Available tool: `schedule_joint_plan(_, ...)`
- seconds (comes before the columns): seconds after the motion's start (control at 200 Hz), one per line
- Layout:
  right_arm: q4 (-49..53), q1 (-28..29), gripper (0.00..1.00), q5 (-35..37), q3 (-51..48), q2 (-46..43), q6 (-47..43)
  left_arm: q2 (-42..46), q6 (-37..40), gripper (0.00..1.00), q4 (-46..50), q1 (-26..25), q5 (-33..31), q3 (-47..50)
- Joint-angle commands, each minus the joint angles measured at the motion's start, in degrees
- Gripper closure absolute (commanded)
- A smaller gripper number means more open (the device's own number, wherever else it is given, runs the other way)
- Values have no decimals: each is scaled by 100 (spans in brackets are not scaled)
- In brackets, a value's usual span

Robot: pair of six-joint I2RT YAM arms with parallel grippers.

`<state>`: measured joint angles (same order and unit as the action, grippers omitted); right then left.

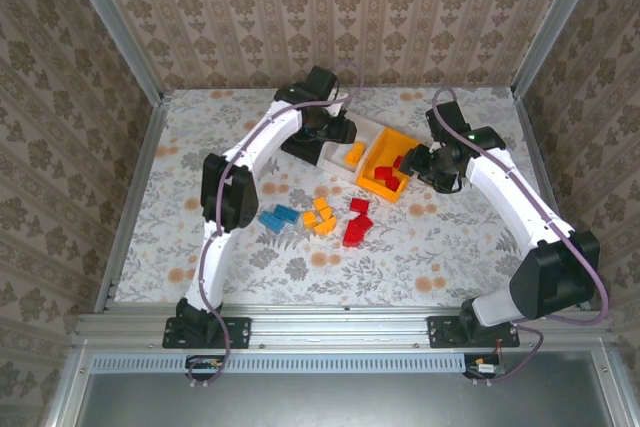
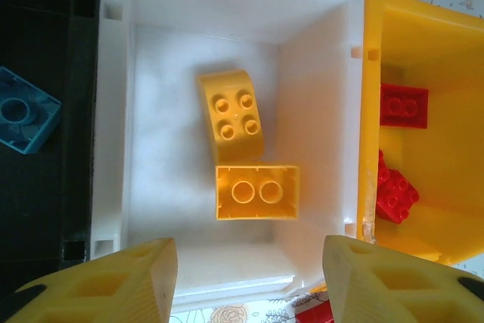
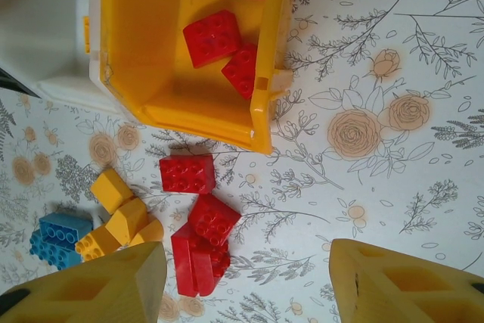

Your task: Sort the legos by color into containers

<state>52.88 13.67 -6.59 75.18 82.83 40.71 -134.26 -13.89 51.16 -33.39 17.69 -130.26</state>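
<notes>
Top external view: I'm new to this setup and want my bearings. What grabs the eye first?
The orange-yellow bin at mid-table, holding red bricks, stands out beside the white bin, which has orange-yellow bricks inside. In front of them, a loose cluster of bricks in blue, orange-yellow and red lies on the floral tabletop.

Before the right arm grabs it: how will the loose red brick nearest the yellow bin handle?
The red brick looks rigid moulded plastic, so it likely won't flex. Glossy faces may slip if pinched off-centre. Flat, boxy, studs showing: it should slide, not roll.
</notes>
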Motion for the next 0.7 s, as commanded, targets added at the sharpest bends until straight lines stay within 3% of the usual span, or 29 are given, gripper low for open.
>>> schedule_joint_plan(0.0, 117, 100, 40, -115, 171, 74, -53, 168, -9, 44, 17, 69, 69, 3)
schedule_joint_plan(0.315, 364, 729, 39, -497, 891, 1211, -550, 1020, 346, 40, 231, 230, -370, 786)
schedule_joint_plan(0.53, 1072, 1621, 39, -541, 1605, 2380, -1467, 2141, 584, 36, 290, 500, -771, 2062)
schedule_joint_plan(0.69, 1166, 1999, 37, -59, 1550, 2738, -1577, 2951, 609, 33, 222, 645, -972, 3225)
